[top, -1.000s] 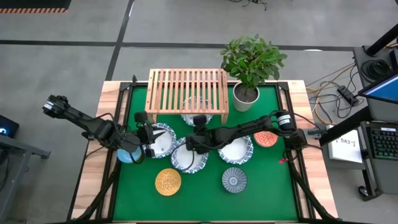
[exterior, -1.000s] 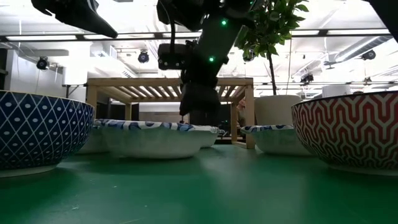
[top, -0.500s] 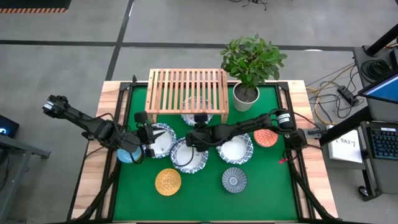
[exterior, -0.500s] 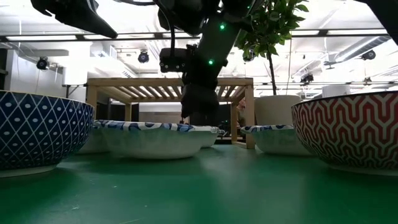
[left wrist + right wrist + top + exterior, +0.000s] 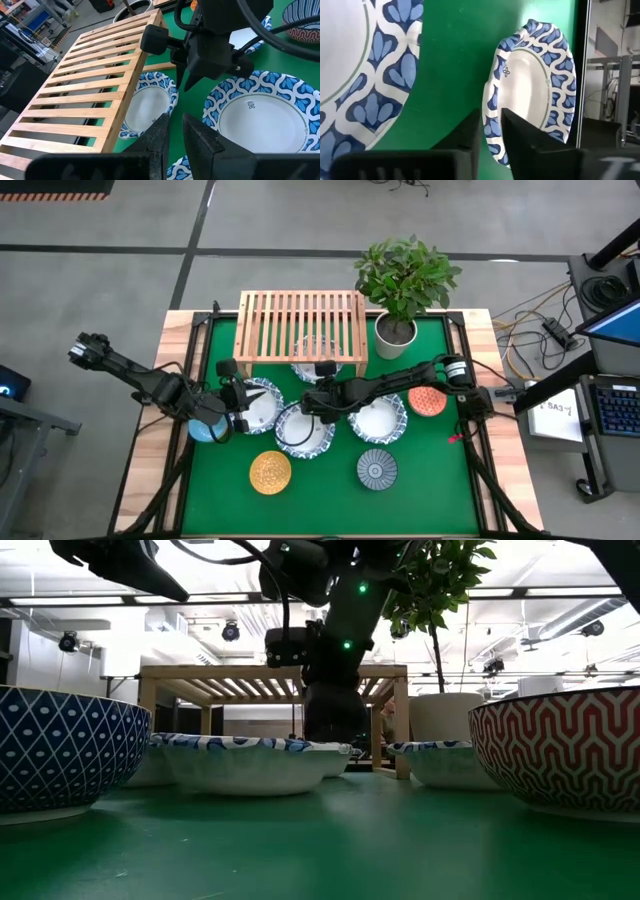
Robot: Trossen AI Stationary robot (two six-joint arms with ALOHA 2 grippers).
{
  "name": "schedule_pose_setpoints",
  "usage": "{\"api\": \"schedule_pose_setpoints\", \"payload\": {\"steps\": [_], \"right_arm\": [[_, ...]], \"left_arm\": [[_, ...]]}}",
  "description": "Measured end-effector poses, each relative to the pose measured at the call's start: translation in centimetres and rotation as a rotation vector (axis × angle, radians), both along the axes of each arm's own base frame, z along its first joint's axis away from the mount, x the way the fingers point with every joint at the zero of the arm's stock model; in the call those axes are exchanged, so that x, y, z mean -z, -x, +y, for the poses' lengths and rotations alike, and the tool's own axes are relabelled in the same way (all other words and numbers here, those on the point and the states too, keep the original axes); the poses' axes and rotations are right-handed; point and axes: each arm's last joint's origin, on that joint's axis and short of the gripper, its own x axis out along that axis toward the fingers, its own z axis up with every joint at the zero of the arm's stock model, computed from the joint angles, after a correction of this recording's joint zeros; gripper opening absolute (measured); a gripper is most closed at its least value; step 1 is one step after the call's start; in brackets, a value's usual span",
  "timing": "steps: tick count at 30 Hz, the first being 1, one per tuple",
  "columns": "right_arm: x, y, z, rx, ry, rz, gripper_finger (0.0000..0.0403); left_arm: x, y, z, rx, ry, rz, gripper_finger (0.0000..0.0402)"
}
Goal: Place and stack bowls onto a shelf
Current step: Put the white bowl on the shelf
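My right gripper (image 5: 313, 402) (image 5: 333, 732) points down between the middle white blue-rimmed bowl (image 5: 303, 432) and the white bowl under the wooden shelf (image 5: 300, 327). Its fingers are a narrow gap apart. In its wrist view they stand on either side of a white bowl's rim (image 5: 490, 107); I cannot tell whether they touch it or which bowl it is. My left gripper (image 5: 242, 413) (image 5: 176, 125) waits, narrowly open and holding nothing, over the left rim of another white bowl (image 5: 260, 404). The light-blue bowl (image 5: 203, 427) lies under the left arm.
A fourth white bowl (image 5: 378, 420) and the orange-red bowl (image 5: 427, 402) lie to the right. The mustard bowl (image 5: 270, 472) and the grey-blue bowl (image 5: 377, 469) sit toward the near edge. A potted plant (image 5: 397, 330) stands right of the shelf.
My right gripper has shifted a little toward the table's right edge and come down slightly. The bowls and the left arm have stayed where they were.
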Motion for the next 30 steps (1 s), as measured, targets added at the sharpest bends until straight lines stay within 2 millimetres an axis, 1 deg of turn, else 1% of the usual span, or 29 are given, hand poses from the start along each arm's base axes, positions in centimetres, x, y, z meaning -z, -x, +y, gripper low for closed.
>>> {"api": "schedule_pose_setpoints", "payload": {"steps": [5, 8, 17, 20, 30], "right_arm": [[0.0, 0.0, -0.5, 0.025, -0.006, -0.012, 0.0127], [0.3, -0.1, -0.8, 0.036, -0.001, -0.007, 0.0145], [2.0, -0.4, -1.1, 0.05, 0.069, 0.041, 0.0151], [2.2, -0.4, -1.1, 0.052, 0.084, 0.05, 0.0151], [2.4, -0.5, -1.0, 0.036, 0.047, 0.049, 0.0148]], "left_arm": [[0.0, 0.0, 0.0, 0.0, 0.0, 0.0, 0.0036], [0.0, 0.0, 0.0, 0.0, 0.0, 0.0, 0.0036], [0.0, 0.0, 0.0, 0.0, 0.0, 0.001, 0.0036], [0.0, 0.0, 0.0, 0.0, -0.001, 0.001, 0.0036], [0.0, 0.0, 0.0, 0.0, 0.0, 0.001, 0.0036]]}}
